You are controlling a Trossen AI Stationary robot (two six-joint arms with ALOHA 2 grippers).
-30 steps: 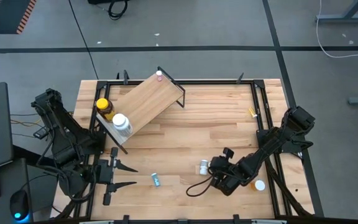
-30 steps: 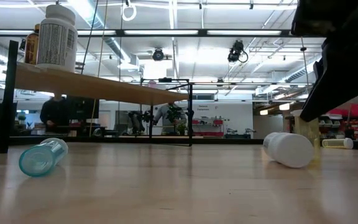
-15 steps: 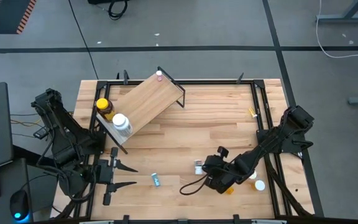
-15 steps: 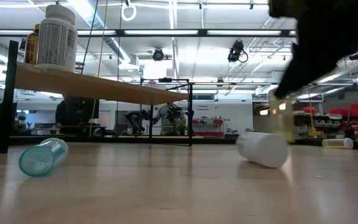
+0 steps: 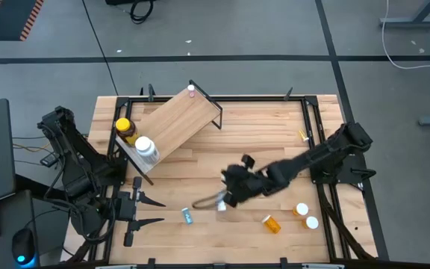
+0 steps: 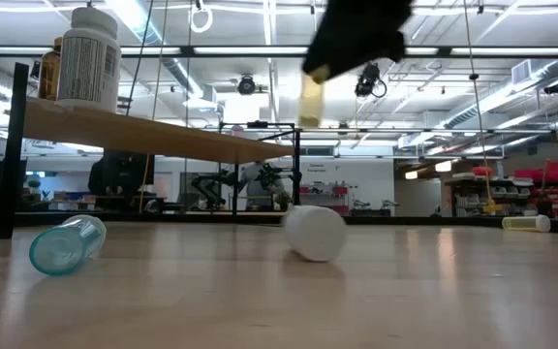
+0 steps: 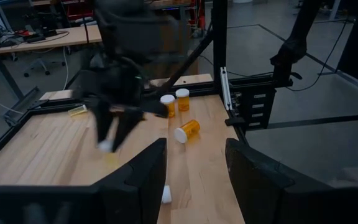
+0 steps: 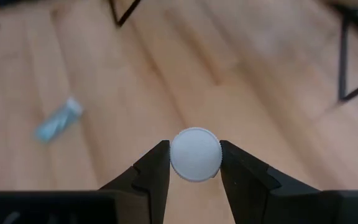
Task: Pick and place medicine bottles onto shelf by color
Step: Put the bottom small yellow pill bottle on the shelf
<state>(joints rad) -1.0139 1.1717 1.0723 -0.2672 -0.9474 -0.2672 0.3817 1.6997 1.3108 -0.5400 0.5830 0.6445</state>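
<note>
The right gripper (image 5: 216,203) hangs above the middle of the worktop (image 5: 260,142), its jaws closed on the white cap of a vial (image 8: 195,154); in the low view the vial's pale body (image 6: 310,99) hangs clear of the wood beneath the dark gripper, though its colour is hard to make out through the blur. The left gripper (image 5: 149,210) waits at the near left corner, jaws partly apart and holding nothing. The shelf (image 5: 172,125) stands at an angle at the far left, with an amber jar (image 5: 125,130) and a white-capped bottle (image 5: 145,149) at its left end and a tiny vial (image 5: 191,90) at its far corner. A teal vial (image 5: 187,216) lies on its side just ahead of the left gripper. An orange vial (image 5: 272,223) lies on the near right of the worktop, with two more (image 5: 301,210) (image 5: 312,222) upright near the right rail. A white cylinder (image 6: 315,233) lies on the wood in the low view.
</note>
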